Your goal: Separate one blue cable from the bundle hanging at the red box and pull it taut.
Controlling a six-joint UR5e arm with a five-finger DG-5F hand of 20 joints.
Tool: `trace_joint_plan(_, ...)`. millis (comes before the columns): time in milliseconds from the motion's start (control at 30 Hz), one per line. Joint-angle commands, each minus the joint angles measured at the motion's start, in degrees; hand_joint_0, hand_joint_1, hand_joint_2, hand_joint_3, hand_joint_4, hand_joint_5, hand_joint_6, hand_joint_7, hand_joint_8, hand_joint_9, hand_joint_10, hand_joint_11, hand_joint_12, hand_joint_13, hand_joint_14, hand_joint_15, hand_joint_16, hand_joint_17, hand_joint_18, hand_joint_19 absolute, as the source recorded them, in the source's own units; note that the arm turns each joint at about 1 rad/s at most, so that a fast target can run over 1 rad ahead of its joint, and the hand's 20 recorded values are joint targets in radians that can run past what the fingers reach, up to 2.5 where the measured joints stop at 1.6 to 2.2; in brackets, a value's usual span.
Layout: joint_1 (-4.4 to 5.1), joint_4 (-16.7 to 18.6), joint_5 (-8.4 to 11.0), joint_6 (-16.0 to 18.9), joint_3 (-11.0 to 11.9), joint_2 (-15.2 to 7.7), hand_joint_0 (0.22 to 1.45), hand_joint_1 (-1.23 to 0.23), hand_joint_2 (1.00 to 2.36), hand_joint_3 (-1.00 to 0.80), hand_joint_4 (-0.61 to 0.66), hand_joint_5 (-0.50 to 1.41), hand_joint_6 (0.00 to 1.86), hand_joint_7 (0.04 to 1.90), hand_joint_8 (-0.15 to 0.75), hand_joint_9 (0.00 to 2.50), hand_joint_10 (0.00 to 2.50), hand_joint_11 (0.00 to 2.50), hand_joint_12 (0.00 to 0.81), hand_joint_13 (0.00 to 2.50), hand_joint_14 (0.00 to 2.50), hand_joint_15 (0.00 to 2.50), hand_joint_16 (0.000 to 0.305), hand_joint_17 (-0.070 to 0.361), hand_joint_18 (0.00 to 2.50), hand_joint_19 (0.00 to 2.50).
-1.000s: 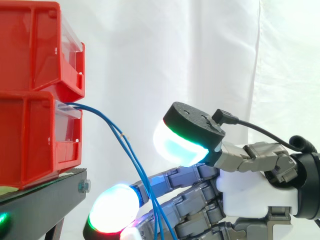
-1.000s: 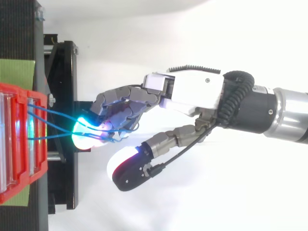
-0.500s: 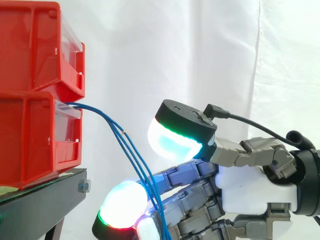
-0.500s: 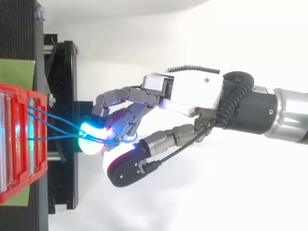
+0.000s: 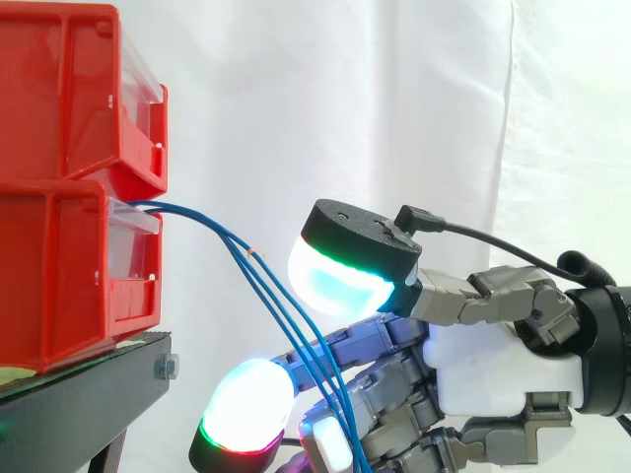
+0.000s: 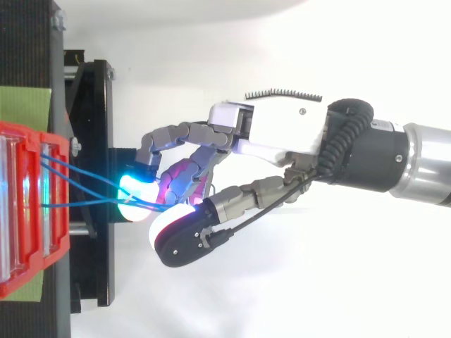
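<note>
Hand (image 6: 275, 134) curled round the blue cables (image 5: 250, 255); they leave the lower red box (image 5: 69, 266) and slant down between my fingers. Since a second ago my thumb (image 6: 176, 236) has swung in close beside the glowing fingertips (image 6: 134, 191), and the strands have fanned apart, pulled further from the box, still curved.

Three thin blue cables (image 5: 246, 253) leave the front edge of the lower red box (image 5: 59, 276) together, slope down-right and fan slightly apart.
</note>
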Motion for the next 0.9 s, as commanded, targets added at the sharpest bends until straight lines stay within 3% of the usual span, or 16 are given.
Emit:
trace_joint_plan(0, -0.19, -0.9, -0.02, 0.1, 0.1, 0.4, 0.61, -0.61, 1.01, -0.43, 0.31, -0.15, 0.5, 1.06, 0.372, 0.94, 0.02, 0.78, 0.267, 0.97, 0.02, 0.64, 0.032, 0.071, 0.97, 0.73)
trace_joint_plan(100, -0.28, -1.7, -0.02, 0.1, 0.2, 1.1, 0.61, -0.61, 1.01, -0.44, 0.32, -0.15, 0.5, 1.06, 0.374, 0.94, 0.02, 0.79, 0.266, 0.99, 0.02, 0.66, 0.032, 0.071, 0.98, 0.75)
trace_joint_plan(167, -0.63, -4.5, -0.02, 0.0, 0.1, 2.9, 0.61, -0.61, 1.01, -0.44, 0.32, -0.15, 0.5, 1.06, 0.377, 0.95, 0.02, 0.8, 0.27, 1.0, 0.02, 0.68, 0.032, 0.071, 0.99, 0.77)
trace_joint_plan(367, -1.16, -7.7, 0.16, 0.1, 0.2, 5.6, 0.61, -0.61, 1.01, -0.44, 0.32, -0.15, 0.5, 1.07, 0.377, 0.98, 0.02, 0.86, 0.273, 1.04, 0.02, 0.74, 0.031, 0.071, 1.02, 0.81)
trace_joint_plan(867, -2.3, -13.5, 0.42, 0.1, 1.9, 7.1, 0.64, -0.63, 1.01, -0.38, 0.21, -0.12, 0.5, 1.26, 0.37, 1.09, 0.02, 1.12, 0.266, 1.15, 0.02, 0.87, 0.03, 0.068, 1.1, 0.9)
